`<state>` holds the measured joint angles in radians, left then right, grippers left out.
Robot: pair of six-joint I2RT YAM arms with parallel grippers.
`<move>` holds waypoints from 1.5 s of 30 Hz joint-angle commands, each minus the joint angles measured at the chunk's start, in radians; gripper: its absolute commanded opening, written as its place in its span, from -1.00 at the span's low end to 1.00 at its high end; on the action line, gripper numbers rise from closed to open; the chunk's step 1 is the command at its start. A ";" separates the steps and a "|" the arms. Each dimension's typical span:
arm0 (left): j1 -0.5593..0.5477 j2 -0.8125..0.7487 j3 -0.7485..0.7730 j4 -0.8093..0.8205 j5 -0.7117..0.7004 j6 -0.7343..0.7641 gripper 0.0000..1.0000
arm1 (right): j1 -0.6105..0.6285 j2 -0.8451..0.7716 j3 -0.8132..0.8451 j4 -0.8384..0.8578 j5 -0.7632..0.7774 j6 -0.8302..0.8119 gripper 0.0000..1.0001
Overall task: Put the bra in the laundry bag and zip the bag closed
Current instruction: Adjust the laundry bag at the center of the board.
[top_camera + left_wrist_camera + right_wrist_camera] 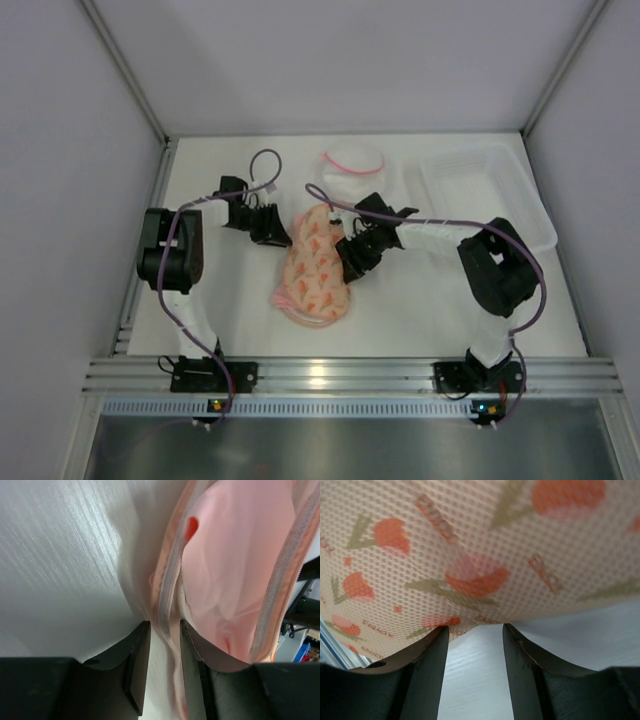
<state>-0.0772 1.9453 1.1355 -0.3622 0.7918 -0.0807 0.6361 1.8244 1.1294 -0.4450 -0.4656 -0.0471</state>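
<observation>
Left gripper (165, 630): jaws part-spread, with the zip edge of the laundry bag (316, 268) loose between its two black fingers (137, 665); grey zip tape and pink edging run straight ahead from the fingertips
Right gripper (476, 630): jaws part-spread and holding nothing, with bare table (430, 300) showing in the gap; the bag's printed mesh skin lies right at the fingertips and seems to brush them
Laundry bag: flat on the table between the two grippers, with the left gripper at its far left edge and the right gripper against its right side
Bra (240, 555): plain salmon-pink fabric just ahead and to the right of the left fingers, lying inside the bag between the two zip edges
Zip: the edges stand apart ahead of the left gripper, so the bag gapes there
Mesh pouch (352, 163): round and white with a pink rim, beyond the right gripper and apart from it
Clear tray (487, 190): out to the right of the right gripper, well apart
</observation>
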 commanded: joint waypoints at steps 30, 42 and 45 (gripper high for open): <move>0.313 -0.207 0.114 -0.092 0.060 0.034 0.25 | 0.177 0.240 0.558 -0.112 -0.081 -0.287 0.23; 0.370 -0.543 -0.112 -0.138 0.135 0.203 0.21 | 0.185 0.484 0.792 -0.153 0.008 -0.493 0.29; 0.383 -0.647 -0.143 -0.150 0.138 0.301 0.19 | 0.180 0.535 0.791 -0.141 0.068 -0.430 0.00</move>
<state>0.2893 1.4067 1.0092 -0.5011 0.8757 0.1070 0.8093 2.3138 1.8881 -0.5285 -0.4389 -0.4797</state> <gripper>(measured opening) 0.598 0.520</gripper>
